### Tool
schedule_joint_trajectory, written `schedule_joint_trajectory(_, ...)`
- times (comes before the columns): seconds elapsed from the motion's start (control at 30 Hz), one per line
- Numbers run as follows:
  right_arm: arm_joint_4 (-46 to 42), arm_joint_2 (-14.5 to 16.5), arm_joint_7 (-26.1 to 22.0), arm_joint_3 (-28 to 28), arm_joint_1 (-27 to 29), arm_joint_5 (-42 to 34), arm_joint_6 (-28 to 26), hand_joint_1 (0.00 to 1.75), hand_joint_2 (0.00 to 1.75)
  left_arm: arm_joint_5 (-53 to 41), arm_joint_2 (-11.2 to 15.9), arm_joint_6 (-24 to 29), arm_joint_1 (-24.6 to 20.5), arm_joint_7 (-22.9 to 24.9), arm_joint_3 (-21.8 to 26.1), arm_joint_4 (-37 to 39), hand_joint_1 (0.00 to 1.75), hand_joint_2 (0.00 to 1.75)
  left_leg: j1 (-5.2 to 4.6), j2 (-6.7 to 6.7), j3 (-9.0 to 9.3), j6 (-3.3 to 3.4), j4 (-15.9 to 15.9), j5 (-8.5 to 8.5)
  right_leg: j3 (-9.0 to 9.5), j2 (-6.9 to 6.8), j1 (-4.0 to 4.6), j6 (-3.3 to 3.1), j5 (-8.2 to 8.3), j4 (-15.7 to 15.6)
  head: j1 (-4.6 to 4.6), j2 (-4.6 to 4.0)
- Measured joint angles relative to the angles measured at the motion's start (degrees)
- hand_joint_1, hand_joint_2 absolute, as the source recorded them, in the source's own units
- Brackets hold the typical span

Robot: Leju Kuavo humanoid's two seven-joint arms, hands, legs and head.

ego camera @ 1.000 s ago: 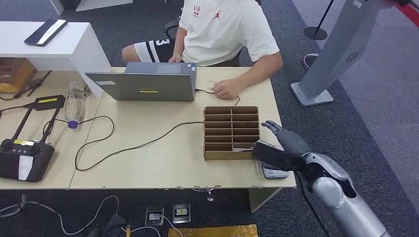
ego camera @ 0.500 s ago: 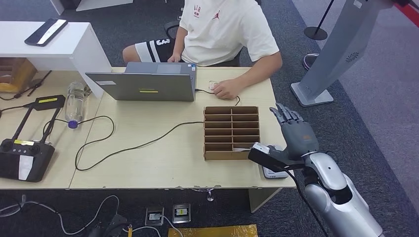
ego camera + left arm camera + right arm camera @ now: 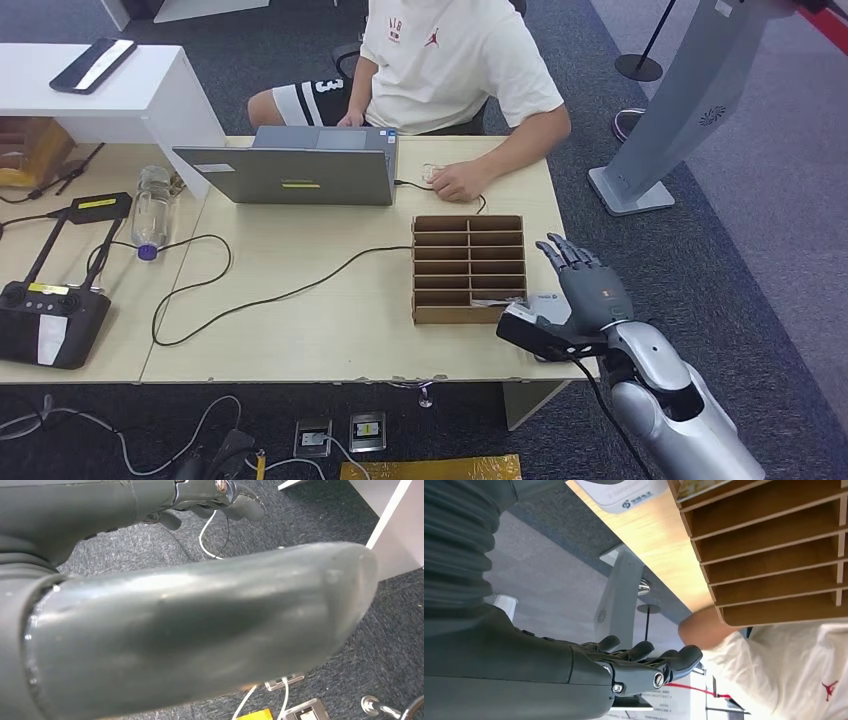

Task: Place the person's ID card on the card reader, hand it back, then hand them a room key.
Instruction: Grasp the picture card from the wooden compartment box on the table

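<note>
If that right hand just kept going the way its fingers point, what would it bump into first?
Hard to judge depth, but probably nothing on the desk. The right hand points away from the robot, along the bare strip of table beside the wooden compartment box. Farther on is the person's forearm.

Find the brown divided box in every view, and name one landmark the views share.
Head view: the brown divided box sits on the right part of the table, in front of the person.
Left wrist view: not in it.
Right wrist view: the box lies between the white card reader and the person.
Shared landmark: the person's white shirt.
</note>
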Motion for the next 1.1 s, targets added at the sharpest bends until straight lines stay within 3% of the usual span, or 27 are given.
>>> schedule_joint_trajectory(0.33, 0.0, 0.1, -0.4, 0.7, 0.0, -1.3, 1.1, 0.00, 1.75, -0.4, 0.0, -0.3, -0.3, 0.3, 0.0, 0.0, 0.00, 0.00, 0.00, 0.00, -0.01, 0.00, 0.0, 0.00, 0.01, -0.01, 0.00, 0.00, 0.00, 0.0, 0.01, 0.00)
schedule_joint_trajectory(1.1, 5.4, 3.8, -3.8, 3.8, -2.0, -2.6, -3.3, 0.00, 1.75, -2.6, 0.0, -1.3, -1.4, 1.2, 0.0, 0.0, 0.00, 0.00, 0.00, 0.00, -0.03, 0.00, 0.0, 0.00, 0.01, -0.02, 0.00, 0.00, 0.00, 0.0, 0.01, 0.00)
